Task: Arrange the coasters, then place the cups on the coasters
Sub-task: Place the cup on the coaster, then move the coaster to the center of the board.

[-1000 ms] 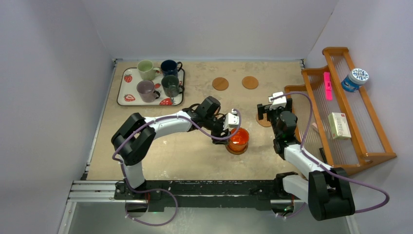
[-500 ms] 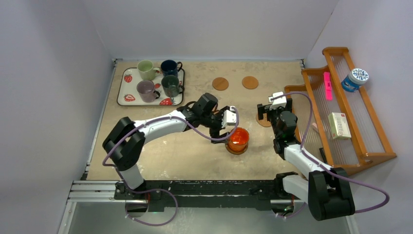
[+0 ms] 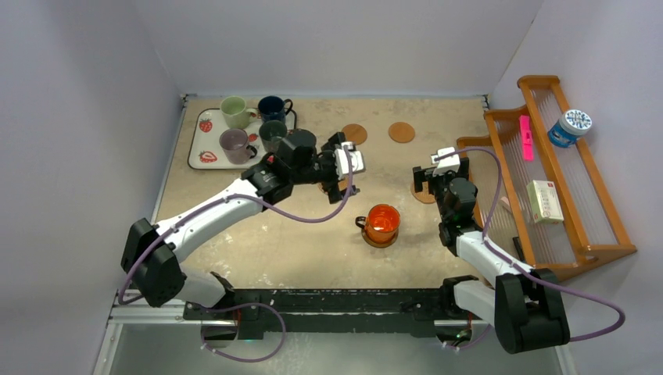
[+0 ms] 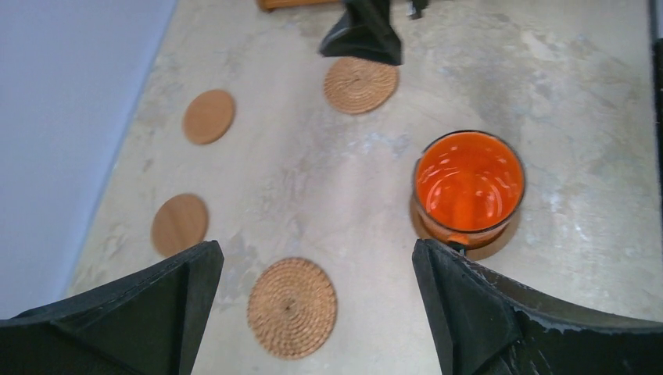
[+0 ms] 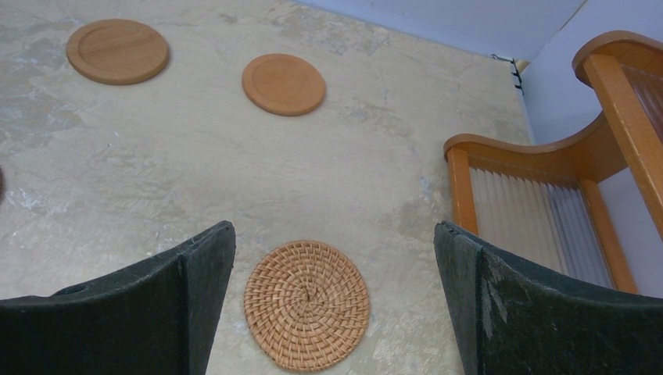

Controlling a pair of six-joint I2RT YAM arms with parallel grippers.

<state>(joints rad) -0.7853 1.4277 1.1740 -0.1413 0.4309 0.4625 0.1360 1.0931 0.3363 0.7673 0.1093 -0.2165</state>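
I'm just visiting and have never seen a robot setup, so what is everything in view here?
orange cup: 1, orange, centre, on the dark coaster
tray: 1, white with strawberries, far-left corner
tray cups: 4, pale green cup, navy cup, mauve cup, dark green cup, far left
dark coaster: 1, brown, under the orange cup
woven coasters: 2, brown, one below each end effector
plain coasters: 2, tan, far side
rack: 1, wooden, right edge
jar: 1, blue-white, on rack
pink item: 1, pink, on rack
box: 1, white, on rack
arms: 2, white-black, near edge
end effectors: 2, black; left end effector and right end effector both open, empty
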